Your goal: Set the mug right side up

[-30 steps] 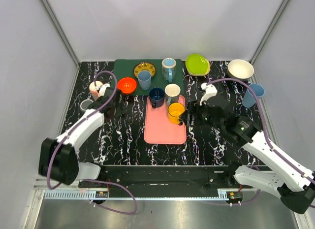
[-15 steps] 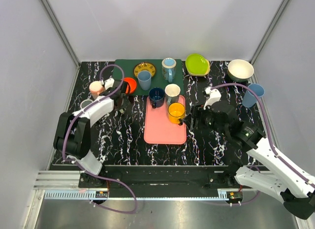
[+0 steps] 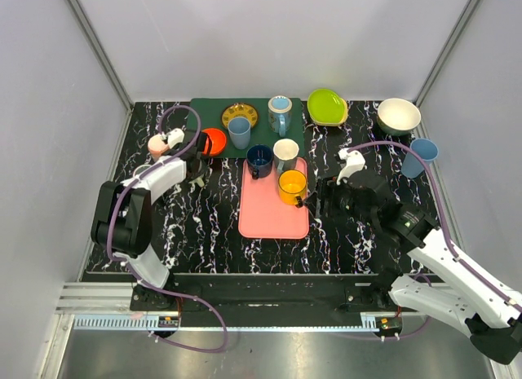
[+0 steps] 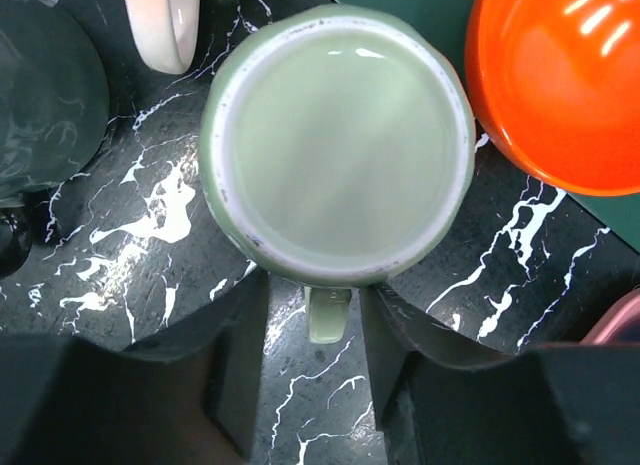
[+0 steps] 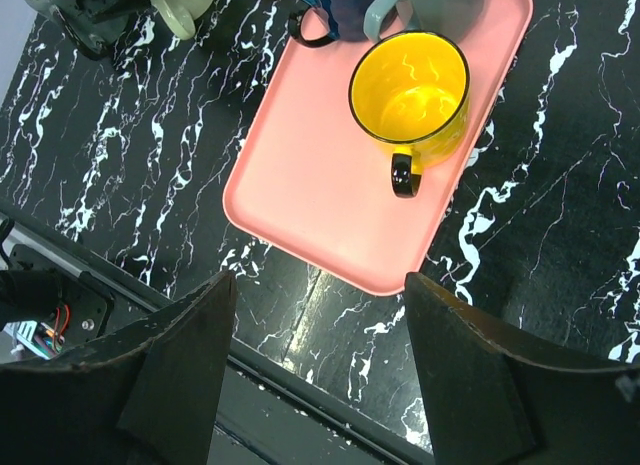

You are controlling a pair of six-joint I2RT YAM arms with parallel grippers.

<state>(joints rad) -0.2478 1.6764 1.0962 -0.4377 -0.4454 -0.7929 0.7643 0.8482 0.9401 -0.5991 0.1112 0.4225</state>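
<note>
Left arm folded in since a second ago: left tool went from open worktop to a spot further back, just beside the orange bowl. Right tool backed off slightly to the near right.

Top view: left tool sat between the pink mug and the orange bowl, by the near-left corner of the green mat. It covered the pale green mug here. Right tool hovered just right of the pink tray, level with the yellow mug.

Left wrist: pale green mug stood base up on the worktop, flat bottom to the camera, handle pointing near. Tool fingers were apart, one each side of the handle, with no clear contact. Orange bowl was just right of the mug, the pink mug's handle far left, a dark grey cup left.

Right wrist: tool fingers were wide apart, holding nothing, above the tray's near edge. Yellow mug stood upright on the tray, handle pointing near. Pale green mug was partly visible at top left, left tool beside it.
</note>
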